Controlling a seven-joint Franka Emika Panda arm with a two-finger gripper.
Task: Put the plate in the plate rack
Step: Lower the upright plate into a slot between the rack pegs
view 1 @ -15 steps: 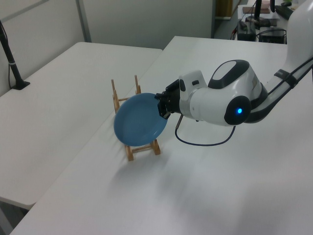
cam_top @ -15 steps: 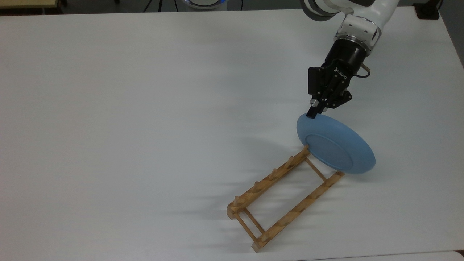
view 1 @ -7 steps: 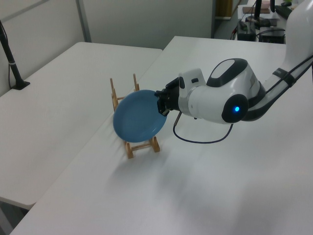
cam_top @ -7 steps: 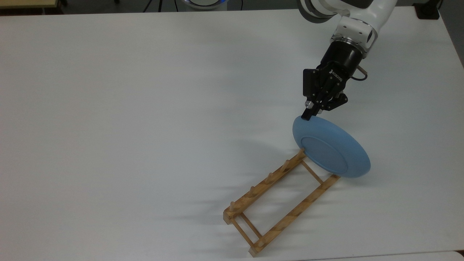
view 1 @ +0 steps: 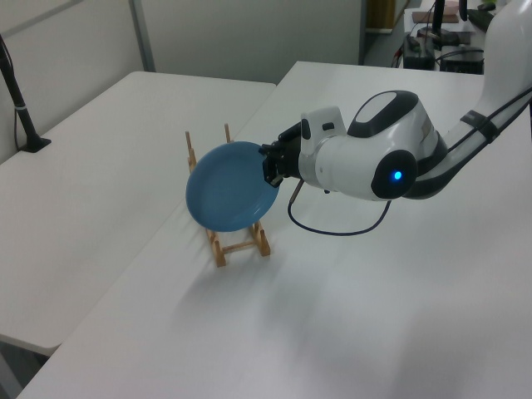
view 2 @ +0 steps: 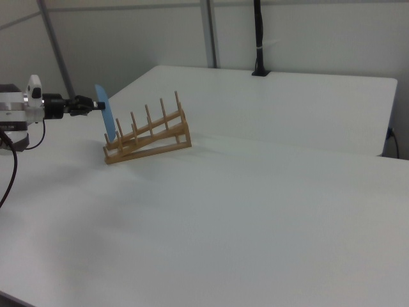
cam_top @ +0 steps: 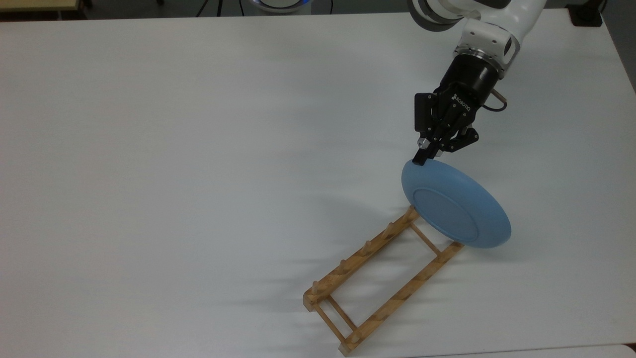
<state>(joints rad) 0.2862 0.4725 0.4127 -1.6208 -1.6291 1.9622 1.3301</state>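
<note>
1. Plate (cam_top: 456,209): a round light-blue plate with a circular foot ring on its underside, which is turned toward the top view's camera. It is held on edge, nearly upright and slightly tilted, at the end of the rack nearest the arm. In the right view (view 2: 105,121) it is seen edge-on as a thin blue sliver between the first and second pegs. The upright attitude is judged to be chosen so that the rim can be slid down between two pairs of pegs.

2. Plate rack (cam_top: 377,278): a light-brown wooden rack of two parallel rails with rows of short upright pegs, joined by thin cross dowels. It rests on the white table (cam_top: 198,149), and in the right view (view 2: 148,134) one end is seen to stand higher than the other. All other slots are unoccupied. Whether the plate's lower rim touches the rail end cannot be told.

3. Gripper (cam_top: 421,158): a black two-finger tool on a white arm (view 1: 374,158), reaching in from the top view's upper right. Its fingers are clamped together on the upper rim of the plate, one on each face, with only the plate's thickness between them. Nothing else is touched by it.

4. Task status: placement is judged not yet complete; the plate is already down at the rack's near end, still held by the tool, and only the release remains.
</note>
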